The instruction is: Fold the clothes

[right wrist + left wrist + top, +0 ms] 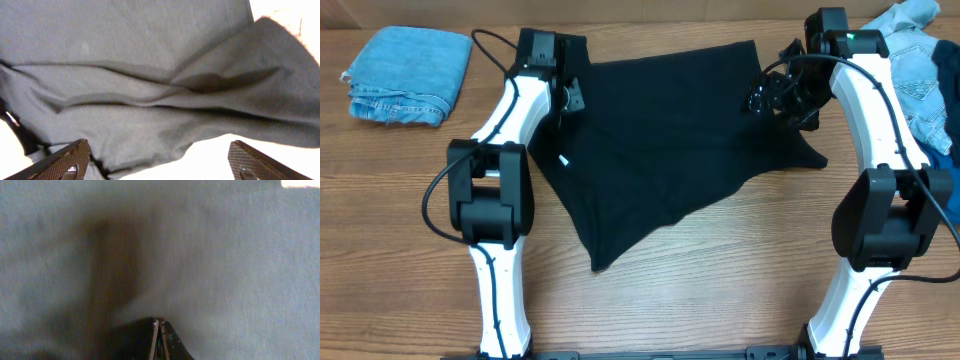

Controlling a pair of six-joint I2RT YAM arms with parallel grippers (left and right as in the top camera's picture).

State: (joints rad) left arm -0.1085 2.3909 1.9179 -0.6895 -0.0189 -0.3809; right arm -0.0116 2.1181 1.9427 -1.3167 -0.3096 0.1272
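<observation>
Two sets of jaws are mine. Closest to my bases, bare bench (720,290) fills the lower frame, and the bottom corner of the black T-shirt (670,140) points down toward it. The shirt lies spread and rumpled across the middle, its small white tag (564,160) near its left edge. My left jaws sit at the shirt's upper left corner, pressed shut, fingertips (159,340) together; grey blurred cloth fills that wrist view, and I cannot tell whether any is pinched. My right jaws stand wide apart over the shirt's upper right edge, fingertips (60,160) holding nothing, creased fabric beyond them. Farthest off, folded denim (405,75) rests at the upper left, and a loose denim heap (920,70) at the upper right.
</observation>
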